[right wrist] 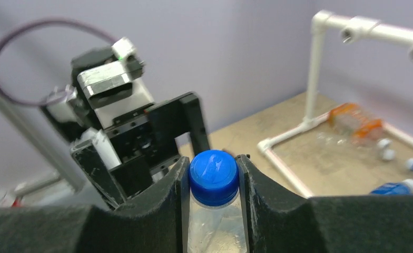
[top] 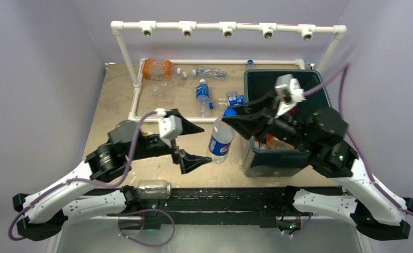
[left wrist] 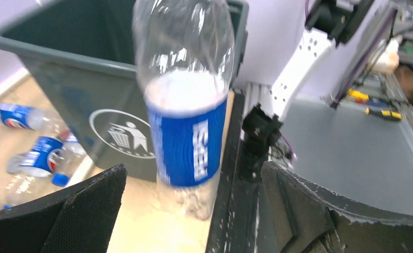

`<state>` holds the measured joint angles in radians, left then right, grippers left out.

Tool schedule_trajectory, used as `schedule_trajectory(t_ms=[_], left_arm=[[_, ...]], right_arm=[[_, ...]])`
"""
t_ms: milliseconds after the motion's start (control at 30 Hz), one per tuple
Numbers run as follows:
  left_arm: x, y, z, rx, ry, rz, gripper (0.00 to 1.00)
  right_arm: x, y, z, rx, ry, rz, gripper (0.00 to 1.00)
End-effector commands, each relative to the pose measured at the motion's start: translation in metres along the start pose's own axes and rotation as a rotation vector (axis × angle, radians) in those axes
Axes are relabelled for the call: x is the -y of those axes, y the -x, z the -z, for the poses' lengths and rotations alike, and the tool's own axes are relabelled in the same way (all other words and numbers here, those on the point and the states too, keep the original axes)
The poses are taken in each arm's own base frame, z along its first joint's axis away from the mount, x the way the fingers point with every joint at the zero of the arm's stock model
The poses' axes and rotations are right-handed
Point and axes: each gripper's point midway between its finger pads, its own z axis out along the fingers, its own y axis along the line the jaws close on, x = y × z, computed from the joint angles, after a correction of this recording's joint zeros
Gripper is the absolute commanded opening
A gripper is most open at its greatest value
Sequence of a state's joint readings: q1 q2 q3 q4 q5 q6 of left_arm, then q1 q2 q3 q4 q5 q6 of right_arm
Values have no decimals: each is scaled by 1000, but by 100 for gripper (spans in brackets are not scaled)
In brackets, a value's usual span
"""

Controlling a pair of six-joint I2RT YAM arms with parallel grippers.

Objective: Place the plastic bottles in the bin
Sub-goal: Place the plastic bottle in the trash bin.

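- Top external view, far left: one clear bottle (top: 153, 188) was seen lying on its side at the near edge of the table (top: 115, 100), beside the left arm's base.
- The left gripper (top: 204, 143) was held spread wide with nothing between its fingers. In the left wrist view the held bottle stood just ahead of the gap, untouched by either finger.
- Farther back, inside the white pipe frame (top: 136, 89), loose bottles were counted lying flat: one orange bottle (top: 157, 69), two with blue labels and at least two clear ones. The clear ones were too faint for a firm total.
- One blue-labelled bottle (top: 221, 138) was found between the two grippers, its long axis near upright, cap uppermost. Whether its base rested on the table or hung just above it could not be told.
- The right gripper (top: 229, 117) was pinched on that bottle's neck, just under the blue cap (right wrist: 213, 176), as the right wrist view showed.
- The bin (top: 273, 158) stood just to the right of the held bottle, its left wall close beside it, with the bottle outside. The coming move was judged to turn on this: the bottle has to be raised above the rim and carried rightward by the right arm, the nearer one.
- Inside the bin at least one orange bottle was visible; the rest was hidden by the right arm.
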<state>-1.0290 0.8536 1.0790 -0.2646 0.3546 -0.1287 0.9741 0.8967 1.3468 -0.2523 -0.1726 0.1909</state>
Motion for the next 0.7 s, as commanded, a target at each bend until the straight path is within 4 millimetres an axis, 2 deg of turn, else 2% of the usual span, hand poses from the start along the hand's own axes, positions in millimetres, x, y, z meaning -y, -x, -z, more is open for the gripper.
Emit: schedule_trajectory(t_ms=[0,100,167,300,333,400,533,600,667], left_arm=[[-13,48,32,254,145,-35,99],[-25,62,56,374,249,-54,99],[-31,70,76,484,312,-68,99],[-41,70,103,589,401,-61,99],[-43,69,106,598,417,-59,99],[-48,67,110,601,453,-53,99],[-65,59,108,585,536,-35,99],[-72,57,102,564,564,-29,99],[-77,54,96,545,581,-27,99]], right_arm=[[14,99,45,355,-156,97,0],[14,141,72,551,-194,137,0],[21,162,88,649,-257,150,0],[41,183,105,736,-403,182,0],[51,183,106,729,-466,186,0],[88,179,120,693,-707,193,0],[139,142,135,549,-1081,266,0],[152,126,146,504,-1203,328,0],[158,113,149,469,-1246,346,0]])
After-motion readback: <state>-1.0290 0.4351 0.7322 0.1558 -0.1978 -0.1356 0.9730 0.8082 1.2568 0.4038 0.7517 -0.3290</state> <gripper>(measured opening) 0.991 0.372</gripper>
